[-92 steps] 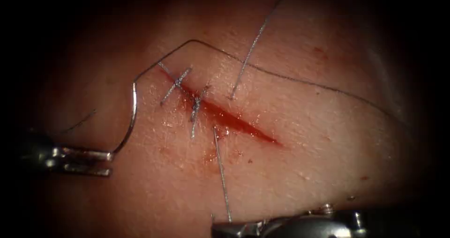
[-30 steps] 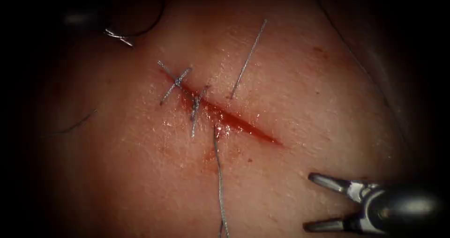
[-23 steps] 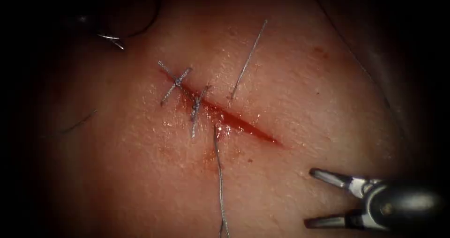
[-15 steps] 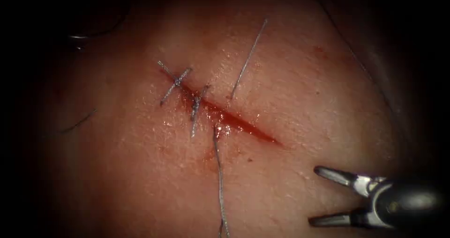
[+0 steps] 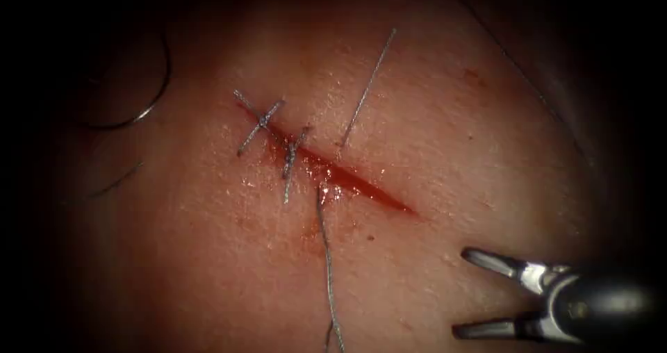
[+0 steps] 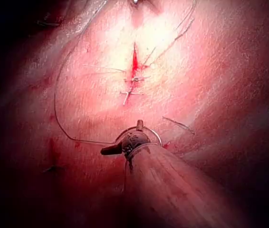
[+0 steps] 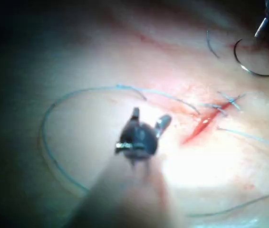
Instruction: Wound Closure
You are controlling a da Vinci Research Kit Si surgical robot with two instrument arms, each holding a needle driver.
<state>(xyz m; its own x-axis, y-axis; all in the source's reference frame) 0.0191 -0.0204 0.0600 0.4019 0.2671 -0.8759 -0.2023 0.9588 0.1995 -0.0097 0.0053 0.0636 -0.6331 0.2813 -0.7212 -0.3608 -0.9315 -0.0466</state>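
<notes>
The cut (image 5: 361,186) runs slantwise across the tissue (image 5: 208,256), wet with red fluid. Two tied stitches (image 5: 261,121) (image 5: 290,160) cross its upper left end. A third thread (image 5: 326,256) passes under the cut; its other end (image 5: 368,82) sticks up on the right side. The curved needle (image 5: 149,106) lies on the tissue far left of the cut, not in it. My left tool (image 6: 123,137) has its jaws apart, nothing between them, with the needle (image 6: 151,134) just beyond. My right tool (image 5: 464,292) stands open and empty, lower right of the cut.
A long thread (image 5: 542,96) trails along the dim right edge of the tissue. A loose cut end of thread (image 5: 114,183) lies at the far left. In the right wrist view a thread loop (image 7: 49,118) curls beside my right tool (image 7: 150,115).
The left tool has drawn away to the left out of the endoscope view. The needle now lies lower on the tissue at the left. The right tool has barely moved.
</notes>
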